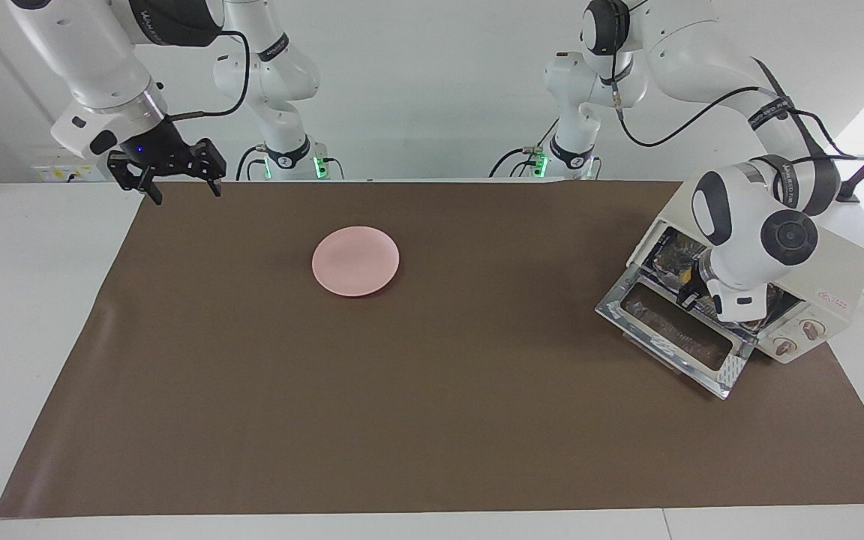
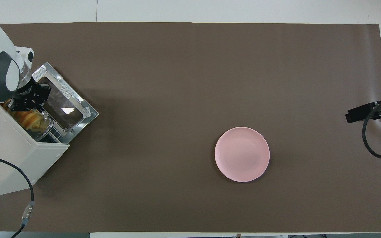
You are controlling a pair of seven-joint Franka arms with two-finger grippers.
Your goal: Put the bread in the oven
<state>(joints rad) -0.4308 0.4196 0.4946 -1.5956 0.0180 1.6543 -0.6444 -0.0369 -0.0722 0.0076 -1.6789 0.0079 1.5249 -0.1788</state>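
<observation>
The cream-white oven (image 1: 837, 270) stands at the left arm's end of the table with its glass door (image 1: 672, 334) dropped open. In the overhead view the oven (image 2: 12, 152) holds the golden bread (image 2: 30, 119), which lies in a foil tray (image 2: 46, 127) just inside the mouth. My left gripper (image 1: 691, 292) reaches down into the oven mouth, right over the bread's end (image 2: 25, 102). In the facing view the left wrist hides most of the bread. My right gripper (image 1: 184, 191) hangs open and empty over the mat's edge at the right arm's end.
An empty pink plate (image 1: 355, 261) sits on the brown mat (image 1: 432, 420) about mid-table; it also shows in the overhead view (image 2: 242, 154). The open oven door (image 2: 66, 99) juts out over the mat. A cable (image 2: 28, 185) runs beside the oven.
</observation>
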